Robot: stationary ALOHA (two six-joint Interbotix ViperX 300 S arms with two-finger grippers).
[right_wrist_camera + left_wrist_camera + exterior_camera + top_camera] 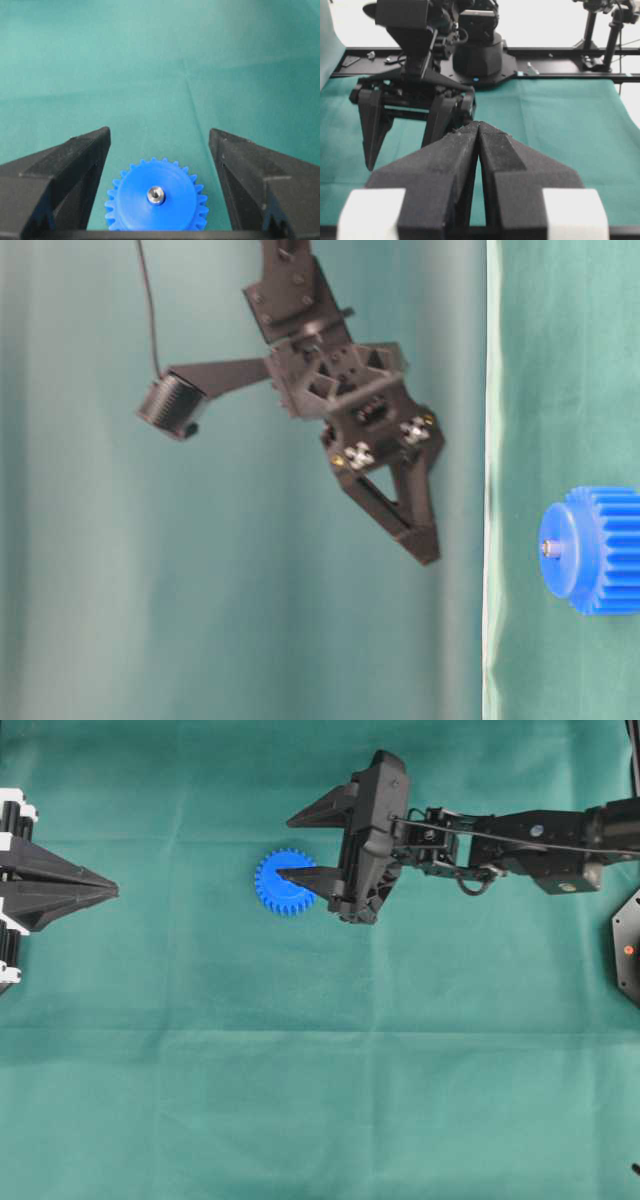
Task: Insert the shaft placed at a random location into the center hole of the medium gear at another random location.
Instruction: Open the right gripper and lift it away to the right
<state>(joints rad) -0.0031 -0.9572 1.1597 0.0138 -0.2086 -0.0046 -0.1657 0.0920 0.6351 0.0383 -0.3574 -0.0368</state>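
Shaft [155, 195] stands seated in the center hole of the medium gear [156, 201], well in from the green cloth's [300, 1070] edges, so the right gripper [159, 150] hangs above with jaws spread wide and empty, the job apparently done, while the left gripper [479, 131] rests pinched together, empty, near the left edge.

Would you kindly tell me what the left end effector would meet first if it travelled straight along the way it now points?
Probably the right arm's base or upper arm, as the right end effector stands open to the left of and below the shut left end effector's line in the left wrist view; from overhead the medium gear lies between them, though likely below that line.
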